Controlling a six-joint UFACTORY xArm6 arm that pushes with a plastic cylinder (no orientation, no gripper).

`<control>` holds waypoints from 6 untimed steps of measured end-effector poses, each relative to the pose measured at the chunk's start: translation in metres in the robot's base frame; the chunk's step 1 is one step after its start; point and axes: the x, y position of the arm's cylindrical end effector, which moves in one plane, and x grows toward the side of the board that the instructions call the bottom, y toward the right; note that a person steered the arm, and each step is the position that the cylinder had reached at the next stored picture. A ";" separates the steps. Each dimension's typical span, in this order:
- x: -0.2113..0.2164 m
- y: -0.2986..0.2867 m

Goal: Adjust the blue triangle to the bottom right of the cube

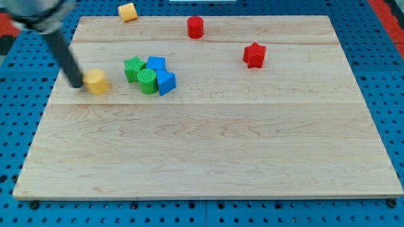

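Nearest on the counter, the blue triangle sits touching the green cylinder on its left. Just behind them are the blue cube and green star. At the view's left, my tip touches a yellow block. Farther back lie a red star, red cylinder and another yellow block. There are no jaws on this rod.

My tip sat touching the left side of a yellow block, left of the cluster: green star, green cylinder, blue cube, blue triangle touching together. Farther right: red cylinder, red star. Another yellow block lay at the board's far edge.
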 end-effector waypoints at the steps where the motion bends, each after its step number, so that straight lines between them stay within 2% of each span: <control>1: 0.000 0.053; 2: 0.031 0.028; 3: 0.078 0.142; 4: 0.043 0.262; 6: 0.021 0.167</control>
